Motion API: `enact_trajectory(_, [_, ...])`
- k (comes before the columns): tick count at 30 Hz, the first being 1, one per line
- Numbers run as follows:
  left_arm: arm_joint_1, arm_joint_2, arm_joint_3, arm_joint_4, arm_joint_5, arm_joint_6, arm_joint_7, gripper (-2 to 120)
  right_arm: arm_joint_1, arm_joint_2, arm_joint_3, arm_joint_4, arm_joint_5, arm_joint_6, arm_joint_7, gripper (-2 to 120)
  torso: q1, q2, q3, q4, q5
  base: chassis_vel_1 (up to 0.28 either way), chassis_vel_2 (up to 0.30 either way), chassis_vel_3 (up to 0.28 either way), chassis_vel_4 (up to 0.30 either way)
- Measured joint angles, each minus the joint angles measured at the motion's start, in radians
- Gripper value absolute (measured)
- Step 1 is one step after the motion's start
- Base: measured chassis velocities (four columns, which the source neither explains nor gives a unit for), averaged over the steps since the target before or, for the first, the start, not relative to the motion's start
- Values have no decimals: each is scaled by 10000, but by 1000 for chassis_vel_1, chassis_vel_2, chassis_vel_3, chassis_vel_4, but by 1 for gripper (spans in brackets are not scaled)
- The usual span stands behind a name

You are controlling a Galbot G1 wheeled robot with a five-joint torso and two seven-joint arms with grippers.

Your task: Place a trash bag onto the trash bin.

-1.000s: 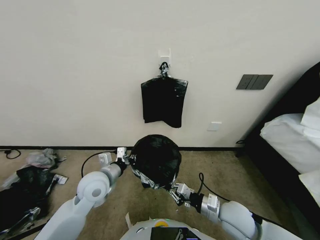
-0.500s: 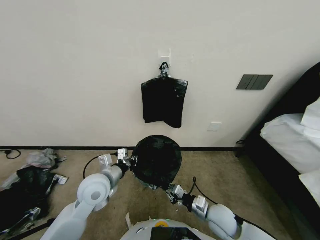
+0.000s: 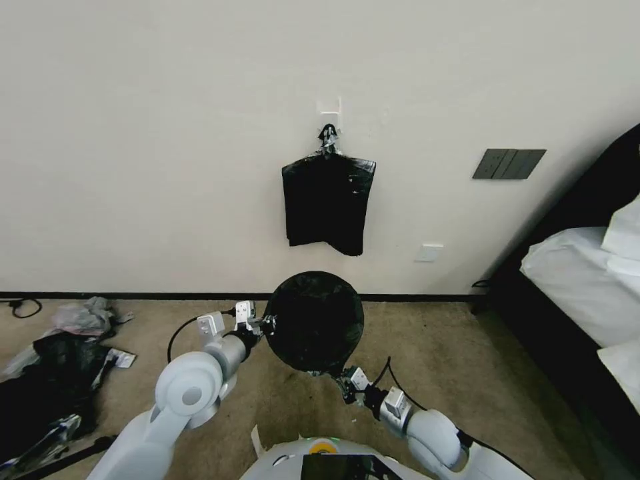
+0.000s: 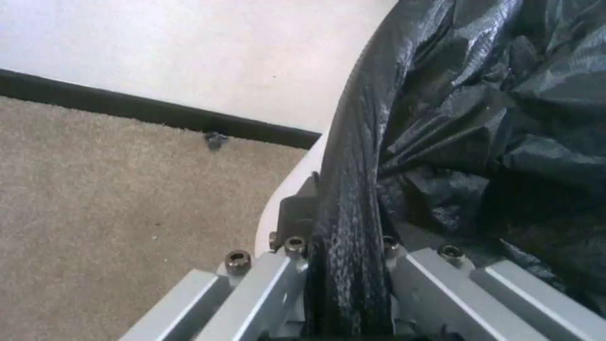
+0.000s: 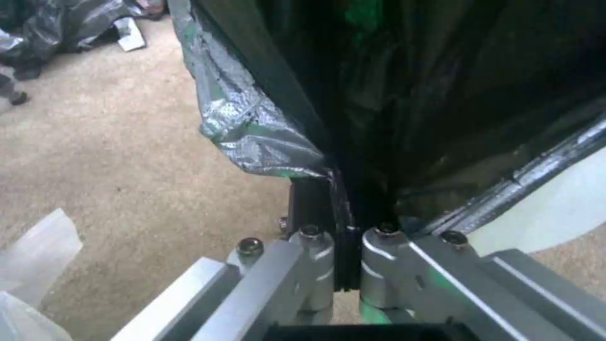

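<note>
A tan carpet (image 3: 440,347) covers the floor, meeting a cream wall (image 3: 167,133) at a dark skirting strip (image 3: 100,295). On the wall hang one flat sheaf of black bags (image 3: 327,203) from a white hook (image 3: 330,107), one dark switch panel (image 3: 509,163) and one pale socket plate (image 3: 429,253). A bed with white bedding (image 3: 587,280) stands well off on the right pincer's outer side. One heap of black-and-grey plastic litter (image 3: 47,367) lies on the carpet well beyond the left pincer's outer side.

Between the two pincers stands one trash bin (image 4: 297,184), upright, its cream side showing just beside the left pincer in the left wrist view and beside the right pincer in the right wrist view. Its long axis runs vertical, mouth facing up. One trash bag (image 3: 315,321) is spread over that mouth, forming a round black opening that faces upward, with the bag's body hanging down inside the bin.

The left pincer (image 3: 268,325) sits at the bin's left edge, its jaws closed narrowly on a taut fold of the bag's rim. The right pincer (image 3: 343,385) sits at the near-right edge of the bin, jaws pressed together on the bag's edge, where a wrinkled grey flap hangs just beside it.
</note>
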Motion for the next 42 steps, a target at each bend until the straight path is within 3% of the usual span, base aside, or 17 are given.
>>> enact_trajectory(6, [61, -60, 50, 52, 32, 2, -36, 1, 28, 170, -34, -186, 25, -22, 24, 0, 0, 0, 0, 1, 0, 0, 0, 0, 0])
enact_trajectory(19, [-302, 4, 11, 484, 23, -20, -35, 1, -511, -129, 332, 146, -347, 439, -221, 48, 0, 0, 0, 0, 1, 0, 0, 0, 0])
enact_trajectory(27, [-598, 1, 74, 1013, 261, -181, 18, 1, -1294, -626, 742, 1030, -755, 770, -446, 76, 0, 0, 0, 1, 0, 0, 0, 0, 0])
enact_trajectory(31, [-698, -146, 319, 1377, 1007, -463, 56, 1, -2181, -933, 1315, 1915, -569, 718, -401, 95, 0, 0, 0, 0, 0, 0, 0, 0, 0])
enact_trajectory(33, [-666, -204, 399, 1425, 1279, -542, 72, 1, -2389, -987, 1515, 2174, -328, 613, -299, 97, 0, 0, 0, -1, 0, 0, 0, 0, 0])
enact_trajectory(38, [-494, -412, 702, 1499, 2018, -828, 136, 1, -2796, -1116, 2057, 3039, 756, 107, 321, 88, 0, 0, 0, 0, 1, 0, 0, 0, 0])
enact_trajectory(41, [-349, -662, 1074, 1511, 2692, -1125, 178, 1, -2471, -1209, 2389, 4100, 3320, -1039, 1341, 71, 0, 0, 0, 0, 1, 0, 0, 0, 0])
enact_trajectory(42, [-349, -662, 1074, 1511, 2692, -1125, 178, 1, -2471, -1209, 2389, 4100, 3320, -1039, 1341, 71, 0, 0, 0, 0, 1, 0, 0, 0, 0])
